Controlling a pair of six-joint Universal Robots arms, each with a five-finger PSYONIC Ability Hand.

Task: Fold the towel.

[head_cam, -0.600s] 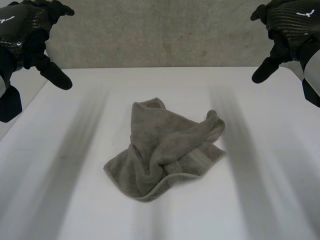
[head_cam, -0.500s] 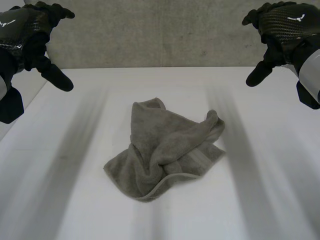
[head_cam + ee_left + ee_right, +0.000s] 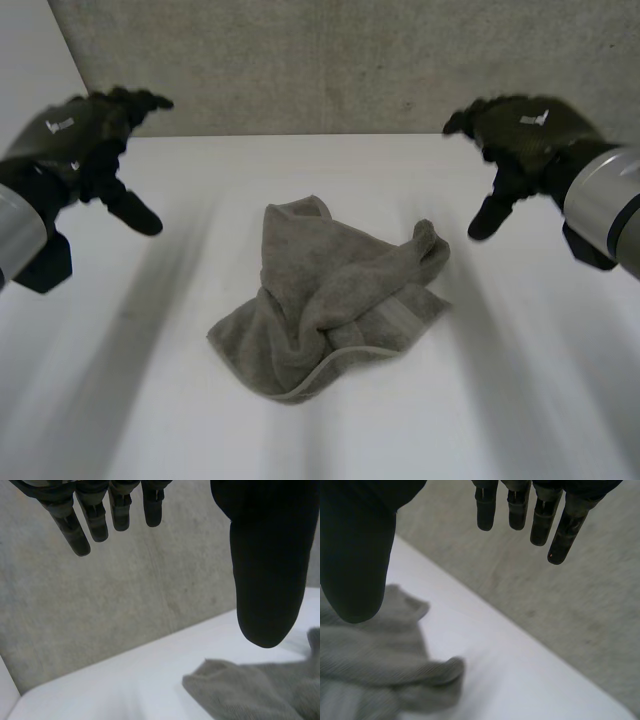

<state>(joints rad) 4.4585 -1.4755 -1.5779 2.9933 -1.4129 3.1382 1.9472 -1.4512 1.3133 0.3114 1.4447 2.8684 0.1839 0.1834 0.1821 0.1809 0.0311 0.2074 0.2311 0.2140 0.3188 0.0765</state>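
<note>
Towel [image 3: 330, 305]: grey, crumpled in a loose heap, mid-worktop [image 3: 520, 400]. Not flat anywhere. A hemmed edge curves along the heap's near side. One corner stands up at its far left, and a bunched peak rises at its right.

Left hand [image 3: 85, 140]: hovers off the towel's far-left side, clear of the cloth. Fingers straight and relaxed, thumb spread wide, holding nothing. The left wrist view shows the far-left corner just beyond the thumb.

Right hand [image 3: 520, 135]: hovers off the towel's far-right side, also clear of the cloth. Fingers loose, thumb apart, empty. The right wrist view has the bunched peak lying beside the thumb.

Step in hand, as I read it: reach in and take hold so the heap can be spread before any fold.

To do it well:
- Each hand should go for a true corner or the hem, not a mid-cloth ridge, since a pinch on a ridge would lift several layers at once.
- The far-left corner looks the cleanest target for the left hand. The right peak may be a corner or only a fold; I cannot tell.
- Come in low with the thumb under one layer.
- Draw the two holds apart and away from the heap so that the cloth lies flat.
</note>
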